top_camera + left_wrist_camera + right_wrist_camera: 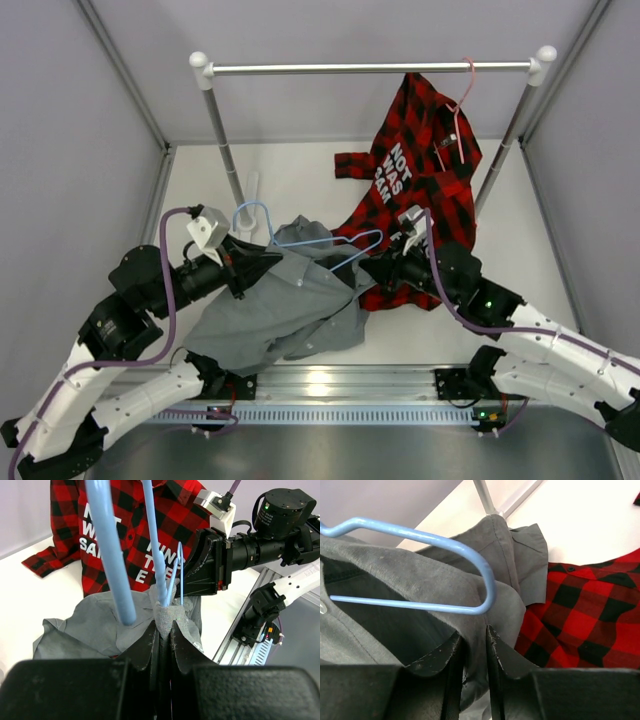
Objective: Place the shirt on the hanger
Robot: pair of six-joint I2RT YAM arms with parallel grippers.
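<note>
Two shirts, two hangers: the shirt (285, 305) touches the hanger (111, 555); a plaid shirt (420, 170) hangs from a pink hanger (465, 85). The left fingers (141, 650) are clamped on grey fabric; the right fingers (437, 655) are slightly open at it.

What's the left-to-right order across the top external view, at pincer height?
From the left: left pincer → shirt → right pincer → rack's right post. The hanger and plaid shirt overlap these; omitted.

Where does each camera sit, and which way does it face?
Top external: above, behind; looks down at the table; left arm, right arm show.
Left wrist: faces the right arm past the left gripper, shut on the shirt.
Right wrist: faces the rack pole past the right gripper, slightly open at the shirt.
All share the hanger and plaid shirt.
</note>
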